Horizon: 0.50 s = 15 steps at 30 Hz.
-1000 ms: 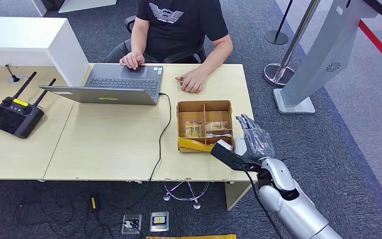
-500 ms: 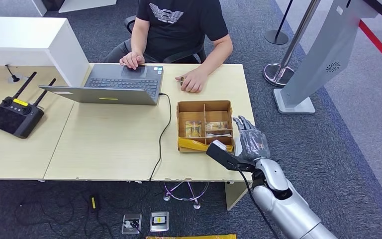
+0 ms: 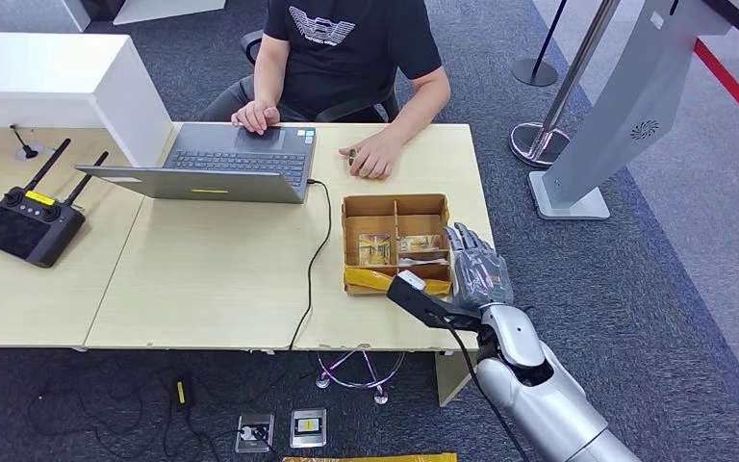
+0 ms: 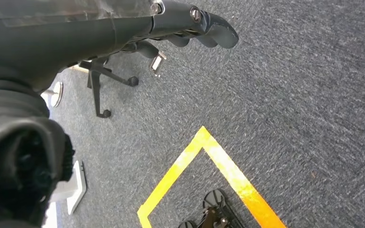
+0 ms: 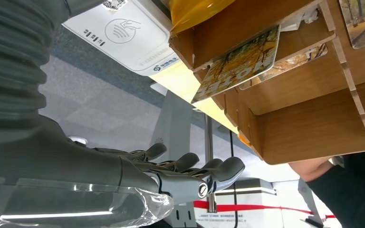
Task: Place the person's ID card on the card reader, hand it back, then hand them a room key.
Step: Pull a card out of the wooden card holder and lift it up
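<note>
A: Start at the right hand — what's it doing?

B: It hangs just right of centre in the head view, beside the right wall of the wooden box, fingers straight and spread, nothing in them. The right wrist view shows the same open fingers in the lower middle of the frame, apart from the box.

A: And the left hand?

B: Upper middle of its wrist view, over grey carpet, fingers open and extended, on nothing that I can see.

A: Where's the person's ID card?

B: I can't pick it out. The person's hand rests on the desk above the box, in the upper middle of the head view; if something is under it, it's too small to tell. The white card reader sits at the upper left of the right wrist view, next to the box, with nothing lying on its face.

A: The room keys?

B: Printed cards lie in the box's compartments, one poking over the edge.

A: So how should this step go?

B: My judgement — the hand is coming in to take a card. It should keep clear of the box wall, close thumb and finger on the card's short edge, and keep the card flat so it lands square on the reader's symbol.
</note>
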Available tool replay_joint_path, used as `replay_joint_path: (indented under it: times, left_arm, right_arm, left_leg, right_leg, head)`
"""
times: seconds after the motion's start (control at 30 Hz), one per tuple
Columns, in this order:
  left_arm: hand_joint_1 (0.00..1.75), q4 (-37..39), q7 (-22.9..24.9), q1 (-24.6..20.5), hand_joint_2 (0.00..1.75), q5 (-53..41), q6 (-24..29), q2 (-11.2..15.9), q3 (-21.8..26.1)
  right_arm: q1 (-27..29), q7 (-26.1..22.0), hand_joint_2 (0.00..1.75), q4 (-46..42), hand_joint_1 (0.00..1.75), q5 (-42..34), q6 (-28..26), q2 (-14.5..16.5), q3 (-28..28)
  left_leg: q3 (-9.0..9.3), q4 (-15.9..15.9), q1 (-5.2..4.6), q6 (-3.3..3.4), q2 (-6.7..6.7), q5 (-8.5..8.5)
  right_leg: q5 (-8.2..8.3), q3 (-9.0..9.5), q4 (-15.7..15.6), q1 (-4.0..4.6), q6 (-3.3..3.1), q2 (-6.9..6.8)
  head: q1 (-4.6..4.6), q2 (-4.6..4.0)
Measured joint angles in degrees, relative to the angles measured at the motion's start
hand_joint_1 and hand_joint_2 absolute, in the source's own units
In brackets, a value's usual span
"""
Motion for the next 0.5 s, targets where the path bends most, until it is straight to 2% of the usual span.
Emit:
replay_joint_path:
  times: [0.27, 0.5]
  left_arm:
    - [0.0, 0.0, -0.3, 0.1, 0.0, 0.0, -0.2, 0.0, 0.0]
    - [0.0, 0.0, -0.3, 0.1, 0.0, 0.1, 0.6, 0.0, 0.0]
  right_arm:
    - [-0.2, -1.0, 1.75, 0.1, 0.0, 3.6, 2.3, 2.0, -1.3]
    - [-0.9, -3.1, 1.75, 1.6, 0.0, 6.1, 1.4, 4.1, -2.4]
  left_leg:
    - [0.0, 0.0, 0.0, 0.0, 0.0, 0.0]
    - [0.0, 0.0, 0.0, 0.0, 0.0, 0.0]
  right_leg:
    - [0.0, 0.0, 0.0, 0.0, 0.0, 0.0]
    - [0.0, 0.0, 0.0, 0.0, 0.0, 0.0]
  head:
    - [0.0, 0.0]
    - [0.0, 0.0]
